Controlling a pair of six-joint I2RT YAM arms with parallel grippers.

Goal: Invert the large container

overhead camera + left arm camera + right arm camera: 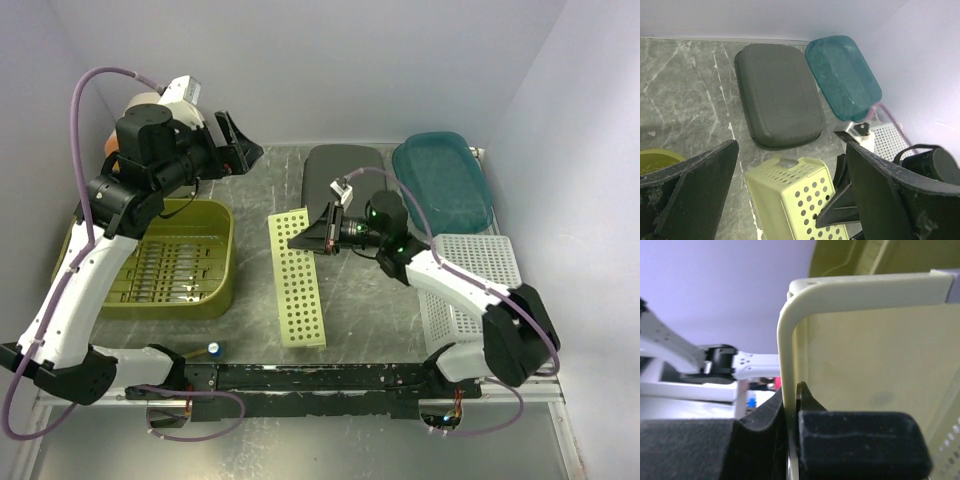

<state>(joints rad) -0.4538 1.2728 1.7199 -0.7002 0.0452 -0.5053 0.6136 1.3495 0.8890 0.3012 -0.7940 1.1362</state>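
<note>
1. The large container (222, 268) is the pale green one in the middle, held by the right gripper. It is tipped on its side, partway through being turned
2. The left gripper (240, 148) hangs at the back of the table with its jaws spread wide and nothing between them. It is well apart from the large container's rim
3. The right gripper (300, 241) is clamped on the thin rim of the pale green container (300, 290), which stands tilted on its side in the middle of the table. The right wrist view shows the pads pinching that wall
4. Handling, as a judgement: the tub is glossy moulded plastic, so it is likely light and fairly stiff, though its deep walls may flex. The smooth skin could slip in a shallow pinch
5. The best hold looks like the rolled rim, with one finger inside and one outside, near the middle of a wall. From there the tub can be tipped over its far edge. The rounded corners offer less purchase
6. The right arm is the one holding it
7. A dark grey container (345, 180) lies mouth down at the back, with the teal bin (440, 180) beside it and a white perforated basket (470, 270) at the right
8. No brand, label or legible writing shows on any of these things
</note>
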